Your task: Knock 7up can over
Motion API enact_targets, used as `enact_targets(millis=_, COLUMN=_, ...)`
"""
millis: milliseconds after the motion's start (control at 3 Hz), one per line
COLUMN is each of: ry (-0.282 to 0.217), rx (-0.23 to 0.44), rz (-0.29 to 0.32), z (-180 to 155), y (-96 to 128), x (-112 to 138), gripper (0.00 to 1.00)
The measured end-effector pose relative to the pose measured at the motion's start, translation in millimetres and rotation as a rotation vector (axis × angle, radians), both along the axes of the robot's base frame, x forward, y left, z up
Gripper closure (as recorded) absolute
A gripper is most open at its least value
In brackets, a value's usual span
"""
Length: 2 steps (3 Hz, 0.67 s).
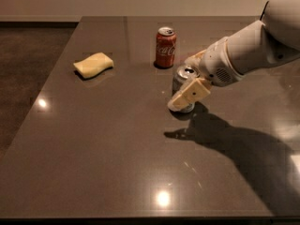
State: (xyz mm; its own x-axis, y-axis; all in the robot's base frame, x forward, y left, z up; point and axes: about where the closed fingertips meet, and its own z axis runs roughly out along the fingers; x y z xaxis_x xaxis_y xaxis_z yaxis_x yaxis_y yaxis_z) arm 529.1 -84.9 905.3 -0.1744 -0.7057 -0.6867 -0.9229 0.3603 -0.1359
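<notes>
Camera view, single frame.

- Table [117, 149]: dark, glossy brown top that fills most of the view. Floor shows along the left edge and a pale wall along the top.
- 7up can [180, 78]: on the table, right of centre. The silver top with its pull-tab faces up and toward the camera. It stands upright or close to it; I cannot tell if there is a slight tilt. Its lower front is hidden.
- Gripper [181, 83]: at the can, at the end of the white arm [253, 46], which enters from the upper right corner and slopes down to the left.
- Jaws: spread, with the can between them. The near finger [190, 93] is cream coloured and lies slantwise across the can's lower front, its tip low by the base on the can's left side. The far finger [197, 56] shows only as a cream patch just behind and right of the can's top. I cannot tell if either finger presses on the can.
- Coke can [166, 47]: red, upright, behind the 7up can and a little to its left. It is near the 7up can but not touching it.
- Sponge [93, 64]: yellow, lying flat, well apart to the left, toward the table's far left side.
- Shadow [225, 135]: the arm and gripper cast a dark shape on the table in front of the can and to its right.
</notes>
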Motion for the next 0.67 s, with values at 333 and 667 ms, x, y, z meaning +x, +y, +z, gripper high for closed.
enact_targets(millis=333, ry=0.002, rx=0.037, rz=-0.007, z=-4.6, y=4.8, x=5.4, gripper=0.41)
enact_targets(millis=667, ry=-0.006, rx=0.050, rz=-0.007, z=4.2, y=10.0, x=7.5, gripper=0.64)
